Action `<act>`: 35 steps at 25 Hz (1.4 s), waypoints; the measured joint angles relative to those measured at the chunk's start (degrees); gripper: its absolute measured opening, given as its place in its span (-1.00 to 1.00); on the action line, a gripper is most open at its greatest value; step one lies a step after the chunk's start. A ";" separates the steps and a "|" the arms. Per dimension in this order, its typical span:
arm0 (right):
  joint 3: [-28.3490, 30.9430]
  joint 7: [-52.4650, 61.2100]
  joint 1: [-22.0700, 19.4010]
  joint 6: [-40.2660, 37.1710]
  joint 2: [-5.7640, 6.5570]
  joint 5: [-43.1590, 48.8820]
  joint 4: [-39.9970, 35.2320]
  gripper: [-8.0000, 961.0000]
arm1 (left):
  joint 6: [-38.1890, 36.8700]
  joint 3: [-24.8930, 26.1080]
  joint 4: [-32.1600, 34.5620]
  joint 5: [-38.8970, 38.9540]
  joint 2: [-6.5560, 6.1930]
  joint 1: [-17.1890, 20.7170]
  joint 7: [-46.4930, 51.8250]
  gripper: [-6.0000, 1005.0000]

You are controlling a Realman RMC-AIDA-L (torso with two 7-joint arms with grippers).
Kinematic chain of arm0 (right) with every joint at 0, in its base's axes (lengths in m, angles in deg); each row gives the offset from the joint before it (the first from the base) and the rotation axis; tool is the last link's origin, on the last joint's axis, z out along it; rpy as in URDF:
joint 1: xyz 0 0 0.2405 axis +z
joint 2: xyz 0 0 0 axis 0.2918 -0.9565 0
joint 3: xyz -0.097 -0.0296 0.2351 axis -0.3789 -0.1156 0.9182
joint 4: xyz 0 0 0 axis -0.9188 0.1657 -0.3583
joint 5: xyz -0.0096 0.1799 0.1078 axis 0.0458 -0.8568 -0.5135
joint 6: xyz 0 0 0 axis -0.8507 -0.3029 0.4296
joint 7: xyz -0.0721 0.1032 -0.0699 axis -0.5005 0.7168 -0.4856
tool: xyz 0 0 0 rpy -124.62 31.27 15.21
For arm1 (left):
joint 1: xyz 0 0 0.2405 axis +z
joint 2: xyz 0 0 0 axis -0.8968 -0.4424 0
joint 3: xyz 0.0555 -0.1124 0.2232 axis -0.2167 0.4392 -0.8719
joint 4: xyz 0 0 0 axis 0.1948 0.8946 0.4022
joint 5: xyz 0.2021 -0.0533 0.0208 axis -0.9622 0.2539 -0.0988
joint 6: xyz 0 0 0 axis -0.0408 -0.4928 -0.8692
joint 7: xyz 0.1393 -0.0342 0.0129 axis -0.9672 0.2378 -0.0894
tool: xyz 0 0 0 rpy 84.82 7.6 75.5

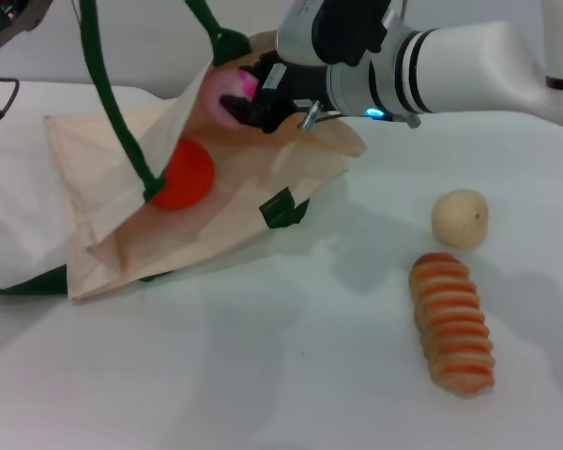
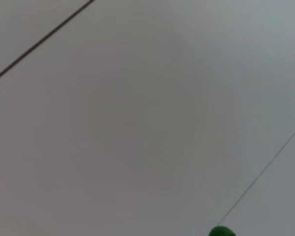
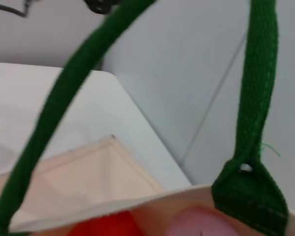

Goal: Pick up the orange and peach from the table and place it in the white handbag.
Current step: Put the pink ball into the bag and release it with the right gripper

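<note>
Bread loaf (image 1: 453,323) lies nearest, toward the table's (image 1: 263,375) right front edge, with a beige fruit (image 1: 460,217) just behind it. Right gripper (image 1: 244,98) holds the peach (image 1: 223,92) at the mouth of the white handbag (image 1: 216,220); the orange (image 1: 182,174) already rests inside, and the left gripper is out of sight. Likely light, smooth and easily bruised, the peach is best gripped gently across its middle.

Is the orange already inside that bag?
Yes. The orange lies inside the white handbag, behind its lifted front panel; the right gripper holds the peach at the opening.
</note>
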 joint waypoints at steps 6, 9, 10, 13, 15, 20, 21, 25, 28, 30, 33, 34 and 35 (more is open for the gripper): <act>5.54 -4.91 0.80 8.25 0.00 0.15 2.95 -0.15 | 0.40 0.00 -0.07 -0.29 -0.02 -0.29 0.20 -0.73; 9.22 -8.57 0.87 10.80 0.00 0.17 4.12 -0.15 | 0.62 0.00 -0.10 -0.29 -0.02 -0.36 0.21 -0.73; 10.16 -9.44 0.74 11.19 0.00 0.17 4.20 -0.15 | 0.63 0.00 -0.10 -0.29 -0.02 -0.39 0.21 -0.73; 12.02 -11.56 0.42 11.52 0.02 0.17 4.61 -0.15 | 0.63 0.00 -0.11 -0.29 -0.01 -0.41 0.22 -0.73; 12.22 -12.04 0.33 11.79 0.06 0.17 4.89 -0.15 | 0.63 0.00 -0.11 -0.29 0.00 -0.41 0.23 -0.73; 12.17 -12.28 0.20 12.89 0.31 0.20 5.85 -0.17 | 0.61 0.00 -0.11 -0.29 0.04 -0.12 0.24 -0.73; 12.17 -12.28 0.17 12.87 0.41 0.21 6.16 -0.15 | 0.58 0.00 -0.11 -0.29 0.04 0.02 0.24 -0.73; 12.26 -12.28 0.05 12.79 0.50 0.23 6.65 -0.07 | 0.29 0.00 -0.11 -0.28 0.03 0.51 0.20 -0.73; 12.26 -12.30 0.02 12.94 0.56 0.25 7.08 0.18 | 0.16 0.00 -0.11 -0.26 0.01 0.72 0.08 -0.73; 12.18 -12.30 0.04 12.96 0.56 0.26 7.12 0.34 | 0.12 0.00 -0.11 -0.26 0.00 0.74 0.05 -0.73; 12.17 -12.31 0.05 12.96 0.56 0.26 7.18 0.57 | 0.10 0.00 -0.11 -0.26 -0.03 0.83 0.07 -0.73; 12.18 -12.32 0.04 12.96 0.56 0.26 7.20 0.64 | 0.09 0.01 -0.11 -0.26 -0.07 0.88 0.09 -0.73; 12.21 -12.32 0.01 12.97 0.56 0.26 7.25 0.72 | 0.09 0.05 -0.11 -0.26 -0.14 0.98 0.09 -0.73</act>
